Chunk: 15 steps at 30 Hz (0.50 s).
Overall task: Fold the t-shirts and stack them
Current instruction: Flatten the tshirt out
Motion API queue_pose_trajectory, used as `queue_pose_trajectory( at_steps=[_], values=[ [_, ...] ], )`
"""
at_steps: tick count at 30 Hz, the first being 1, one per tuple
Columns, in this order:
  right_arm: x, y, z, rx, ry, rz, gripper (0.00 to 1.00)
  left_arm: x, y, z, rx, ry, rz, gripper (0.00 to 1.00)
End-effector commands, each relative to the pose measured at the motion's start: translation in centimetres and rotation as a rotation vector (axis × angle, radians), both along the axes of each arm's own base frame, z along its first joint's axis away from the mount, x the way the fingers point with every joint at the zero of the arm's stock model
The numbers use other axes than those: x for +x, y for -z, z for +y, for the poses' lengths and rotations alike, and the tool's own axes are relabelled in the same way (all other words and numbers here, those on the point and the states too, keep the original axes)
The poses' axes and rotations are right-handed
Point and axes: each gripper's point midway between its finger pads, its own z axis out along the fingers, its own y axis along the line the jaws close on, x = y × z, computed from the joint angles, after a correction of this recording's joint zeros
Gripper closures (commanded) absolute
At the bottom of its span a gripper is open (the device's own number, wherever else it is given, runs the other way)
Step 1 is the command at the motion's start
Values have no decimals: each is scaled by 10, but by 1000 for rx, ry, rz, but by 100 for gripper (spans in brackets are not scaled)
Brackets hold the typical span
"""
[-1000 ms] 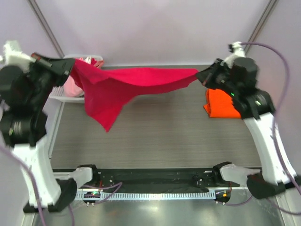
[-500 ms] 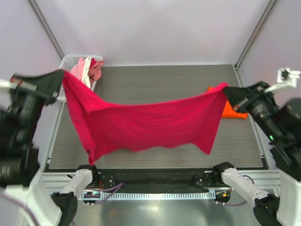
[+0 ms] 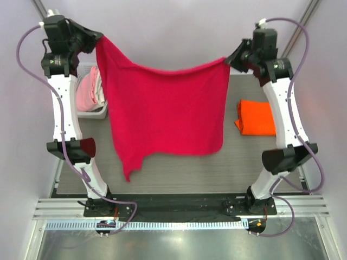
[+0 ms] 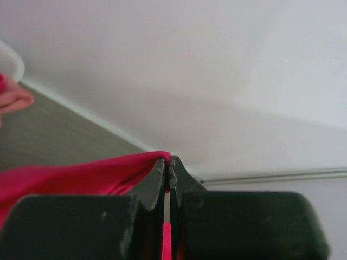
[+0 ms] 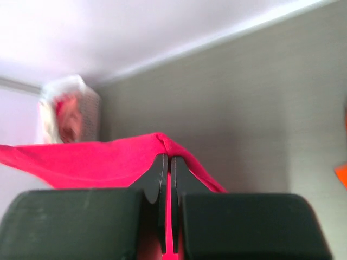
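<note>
my left claw (image 3: 98, 39) and right claw (image 3: 229, 58) are clenched on the red shirt (image 3: 168, 108), one top corner each. it hangs spread.

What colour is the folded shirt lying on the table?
Bright orange; the folded shirt shows best from the top camera.

Both arms are reared up high and set wide apart, the left arm (image 3: 64, 108) and the right arm (image 3: 282, 103) mirroring each other. The left gripper (image 3: 97, 39) and the right gripper (image 3: 230, 58) face inward, each pinched tight on a top corner of the crimson t-shirt (image 3: 168, 108).
</note>
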Motion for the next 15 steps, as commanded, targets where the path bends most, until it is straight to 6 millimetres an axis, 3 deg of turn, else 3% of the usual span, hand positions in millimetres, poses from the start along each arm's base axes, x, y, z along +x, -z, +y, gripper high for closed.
queue_pose_trajectory(
  at_steps=[1, 2, 3, 5, 7, 8, 9, 10, 11, 12, 13, 14, 15],
  values=[
    [14, -103, -15, 164, -39, -254, 99, -46, -145, 31, -76, -18, -432, 100],
    [13, -128, -20, 189, -63, -313, 99, -43, -146, 37, -110, -9, -449, 100],
    [25, -122, -23, 198, -60, -302, 99, -48, -166, 39, -140, 4, -527, 100],
    [30, -126, -30, 211, -67, -317, 99, -58, -175, 39, -122, 9, -568, 100],
    [33, -117, -33, 214, -68, -303, 99, -63, -178, 37, -100, 23, -583, 100],
    [41, -97, -33, 217, -68, -269, 99, -64, -168, 32, -100, 42, -558, 100],
    [36, -95, -31, 224, -83, -268, 99, -63, -164, 31, -97, 51, -559, 100],
    [38, -87, -42, 227, -60, -255, 99, -61, -156, 30, -98, 60, -544, 100],
    [40, -82, -43, 232, -62, -263, 99, -58, -141, 24, -101, 93, -512, 100],
    [44, -47, -46, 241, -53, -188, 99, -49, -110, 23, -109, 99, -441, 100],
    [38, -43, -48, 243, -49, -189, 99, -46, -88, 17, -91, 117, -395, 100],
    [42, -13, -49, 247, -46, -142, 99, -45, -68, 12, -83, 127, -354, 100],
    [40, 0, -52, 247, -44, -122, 99, -48, -23, 5, -90, 129, -260, 100]
  ],
)
